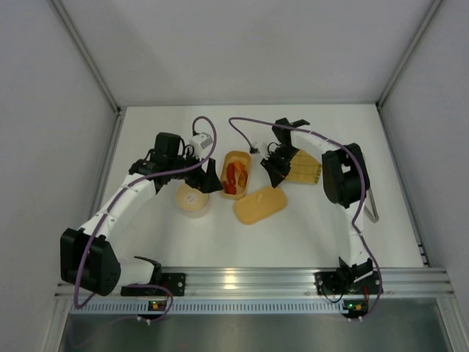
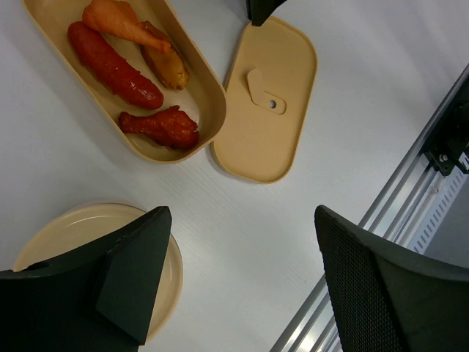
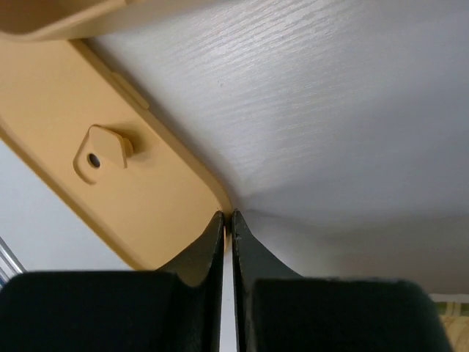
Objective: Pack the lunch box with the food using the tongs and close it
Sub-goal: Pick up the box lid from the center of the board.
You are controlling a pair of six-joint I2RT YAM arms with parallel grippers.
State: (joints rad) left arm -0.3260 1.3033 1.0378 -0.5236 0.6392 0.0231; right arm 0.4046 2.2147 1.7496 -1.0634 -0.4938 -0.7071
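Observation:
The pale-orange lunch box (image 1: 246, 160) (image 2: 213, 110) stands open at the table's middle with red and orange food pieces (image 1: 234, 177) (image 2: 117, 70) inside. Its flat lid (image 1: 258, 205) (image 2: 267, 136) (image 3: 110, 198) lies beside it on the near right. My right gripper (image 1: 275, 182) (image 3: 228, 215) is shut, its tips pinching the lid's rim at the far end. My left gripper (image 1: 211, 180) (image 2: 242, 213) hangs open and holds nothing, above the table beside the round tan-lidded tin (image 1: 193, 200) (image 2: 77, 235). The silver tongs (image 1: 374, 206) lie at the far right, beyond the right arm.
A square yellow woven tray (image 1: 306, 167) sits behind the right gripper. The aluminium rail (image 1: 242, 279) (image 2: 432, 176) runs along the near edge. White walls close the table on three sides.

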